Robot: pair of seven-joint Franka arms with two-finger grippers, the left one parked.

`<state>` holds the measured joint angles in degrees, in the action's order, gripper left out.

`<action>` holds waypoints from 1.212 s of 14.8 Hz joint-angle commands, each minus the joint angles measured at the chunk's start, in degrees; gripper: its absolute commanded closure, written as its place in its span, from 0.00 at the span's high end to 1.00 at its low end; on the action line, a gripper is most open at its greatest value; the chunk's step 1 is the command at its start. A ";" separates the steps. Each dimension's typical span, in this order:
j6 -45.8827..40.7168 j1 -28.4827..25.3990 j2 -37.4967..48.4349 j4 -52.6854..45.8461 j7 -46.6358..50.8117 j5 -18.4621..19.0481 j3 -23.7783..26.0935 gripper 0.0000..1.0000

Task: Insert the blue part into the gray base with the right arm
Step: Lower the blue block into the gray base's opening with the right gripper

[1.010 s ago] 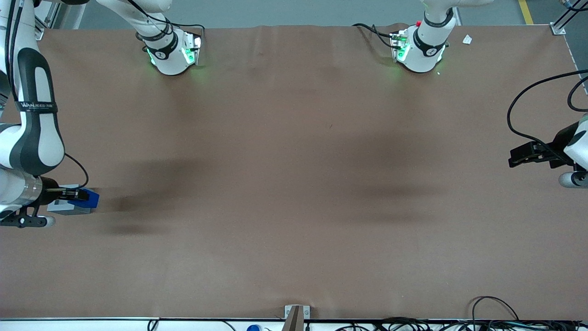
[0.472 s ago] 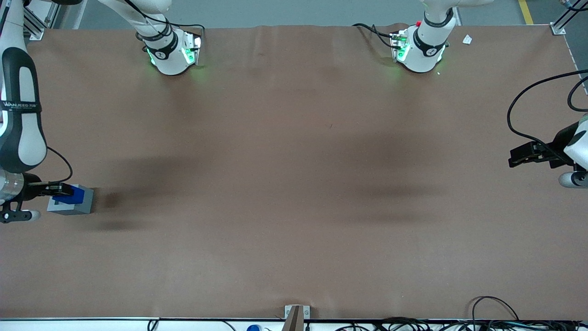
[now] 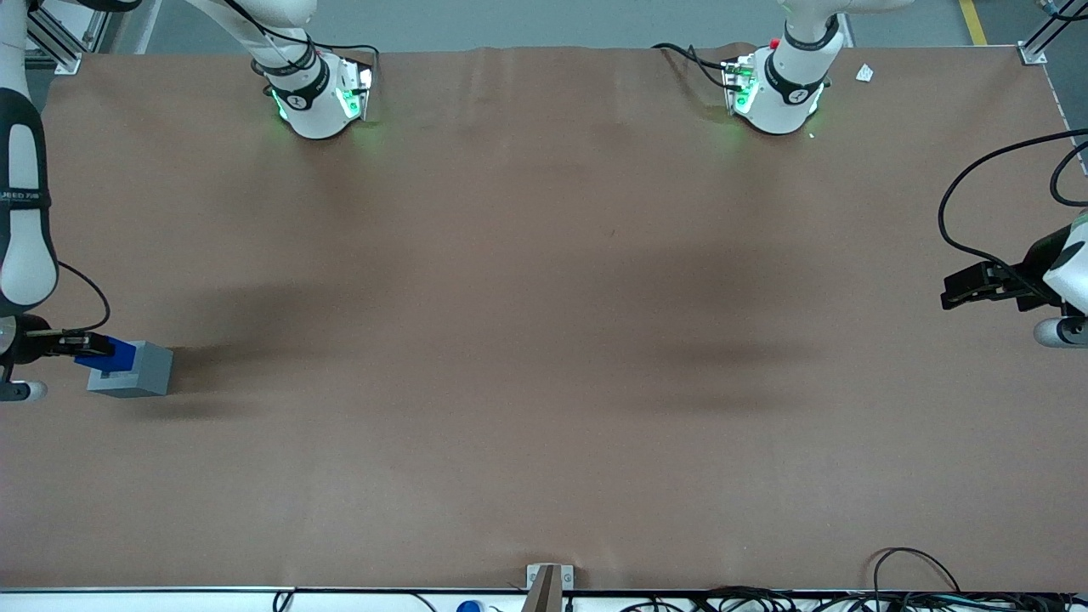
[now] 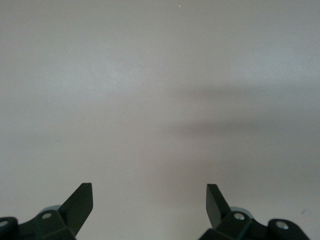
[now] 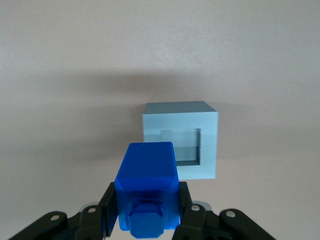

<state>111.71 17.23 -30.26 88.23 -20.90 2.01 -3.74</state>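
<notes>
from the front, the right arm (image 3: 21,212) is at the working arm's end of the table; its gripper (image 3: 89,347) grips the blue part (image 3: 109,357) above the gray base's (image 3: 136,374) edge; from the right wrist, the fingers (image 5: 107,210) squeeze the blue part (image 5: 147,192), held above the table; the gray base (image 5: 180,140) has nothing in its square hole

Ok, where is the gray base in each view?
Front view: gray base at the working arm's end of the table, blue part overlapping its top.
Right wrist view: base past the gripper, recess open.
Left wrist view: not in it.
Shared landmark: the blue part.
</notes>
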 commanded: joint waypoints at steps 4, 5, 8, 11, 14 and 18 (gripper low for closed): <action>-0.18 2.02 -2.08 -2.18 -0.72 0.63 1.01 0.31; -0.18 2.37 -2.35 -2.19 -0.72 0.63 1.01 0.31; -0.09 2.72 -3.14 -3.15 -1.77 0.54 1.01 0.31; 0.08 2.90 -3.67 -3.42 -1.77 0.54 1.01 0.31; 1.23 3.08 -4.37 -3.59 -1.77 0.54 1.01 0.31; 1.23 3.34 -4.63 -3.85 -1.77 0.45 1.01 0.31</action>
<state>113.07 19.24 -34.04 85.97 -21.91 2.01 -3.73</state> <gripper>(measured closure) 0.489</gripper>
